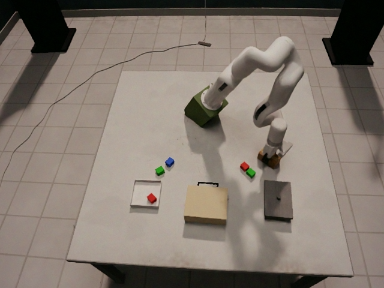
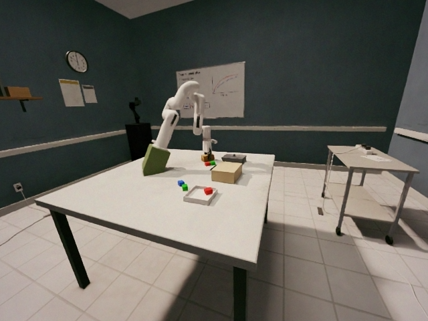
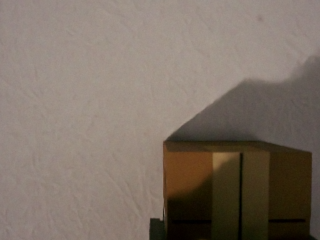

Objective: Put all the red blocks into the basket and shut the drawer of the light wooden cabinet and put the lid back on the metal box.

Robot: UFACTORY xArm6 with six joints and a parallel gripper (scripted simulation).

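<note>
My gripper [image 1: 269, 158] [image 2: 208, 155] [image 3: 234, 233] is shut on a brown cardboard box [image 1: 275, 162] [image 2: 204, 158] [image 3: 190, 175], one finger against each side; the box looks to be on the table. A red block [image 1: 244, 166] [image 2: 207, 163] lies beside a green block [image 1: 251, 173] [image 2: 212, 162], near that box. Another red block [image 1: 151, 198] [image 2: 208, 190] lies inside the white basket [image 1: 133, 193] [image 2: 196, 200]. The light wooden cabinet [image 1: 206, 203] [image 2: 226, 172] has its drawer shut, as far as I can tell. The dark metal box [image 1: 278, 208] [image 2: 234, 161] has its lid on. Their insides are hidden.
A blue block [image 1: 169, 161] [image 2: 180, 182] and another green block [image 1: 159, 170] [image 2: 184, 187] lie behind the basket in the top view. The cabinet's black handle [image 1: 207, 183] sticks out toward the arm's base. The cabinet stands between the basket and the metal box.
</note>
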